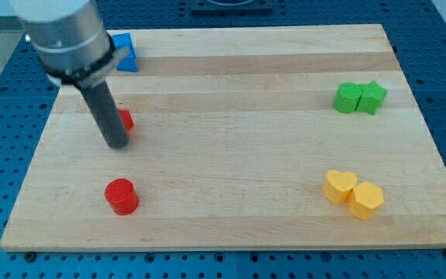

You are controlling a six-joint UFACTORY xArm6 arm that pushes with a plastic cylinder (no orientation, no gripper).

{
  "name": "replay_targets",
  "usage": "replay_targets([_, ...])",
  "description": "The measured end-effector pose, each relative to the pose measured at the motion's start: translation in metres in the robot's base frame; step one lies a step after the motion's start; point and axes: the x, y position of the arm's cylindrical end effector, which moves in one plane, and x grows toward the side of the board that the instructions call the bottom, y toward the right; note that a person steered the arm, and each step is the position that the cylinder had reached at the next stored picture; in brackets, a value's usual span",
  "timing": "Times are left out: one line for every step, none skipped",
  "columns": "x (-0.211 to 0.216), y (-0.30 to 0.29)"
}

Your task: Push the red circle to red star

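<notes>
- My tip [118,142] is sitting at the view's left of the pale wooden board [231,85], right against a small red block [125,119] it is mostly hiding, shape unclear.
- The red round cylinder block [121,195] is standing below the tip, apart from it.
- A blue block [126,53] is peeking out at top left.
- Two green blocks [359,98] are touching at right; below, a yellow heart-shaped block [339,187] is nudging a yellow hexagonal block [366,200].

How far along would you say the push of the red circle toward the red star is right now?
Done: nothing obvious; the red circle sits apart from the red star. In hand: my tip is beside the star, above the circle. Left: get below the circle and push it up.
</notes>
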Motion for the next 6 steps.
replay_targets([-0.059,-0.007])
replay_targets([-0.097,-0.011])
replay_targets([-0.099,-0.019])
replay_targets([-0.043,0.013])
replay_targets([0.056,0.080])
replay_targets([0.118,0.118])
